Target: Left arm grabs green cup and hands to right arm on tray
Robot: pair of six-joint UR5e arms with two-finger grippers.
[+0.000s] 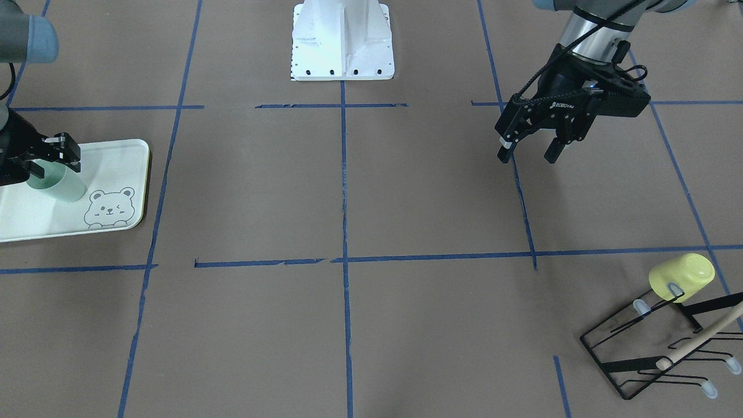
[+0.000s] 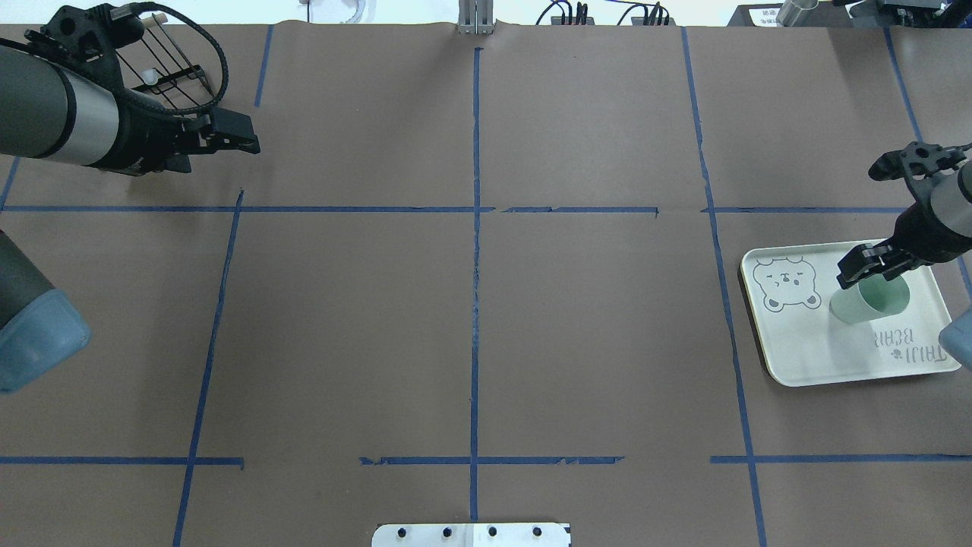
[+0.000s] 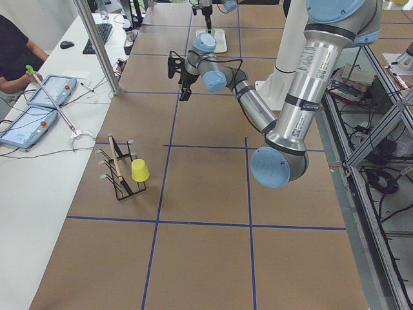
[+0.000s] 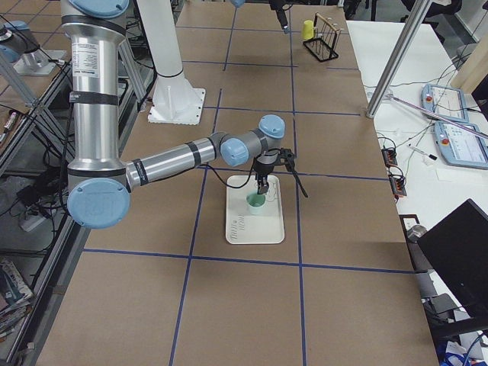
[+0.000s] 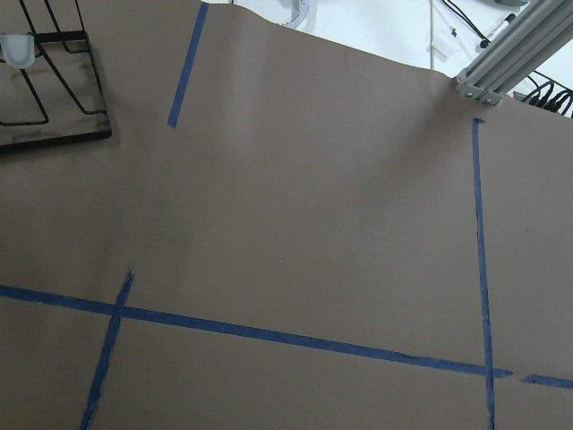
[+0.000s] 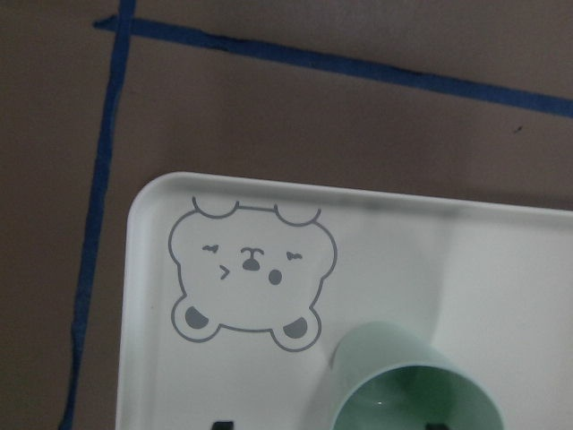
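Green cup [image 2: 869,302] stood upright on tray [image 2: 828,365], beside bear print. You'd have found right gripper [image 2: 867,267] directly over its rim, fingers spread wide, gripping nothing. Left gripper [image 1: 529,150] hung well apart above table [image 1: 406,203], fingers parted, empty.

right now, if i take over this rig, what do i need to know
Left hand: open and empty, held above bare table, on the side with the black wire rack and yellow cup.
Right hand: open. In the wrist view its fingers straddle one wall of the green cup, one over the mouth and one outside, not clamped.
Green cup: upright on the tray.
Done: the cup stands on the tray at the right hand, so the handover looks complete.
Left: lift the right hand straight up, clear of the rim, without tipping the cup.
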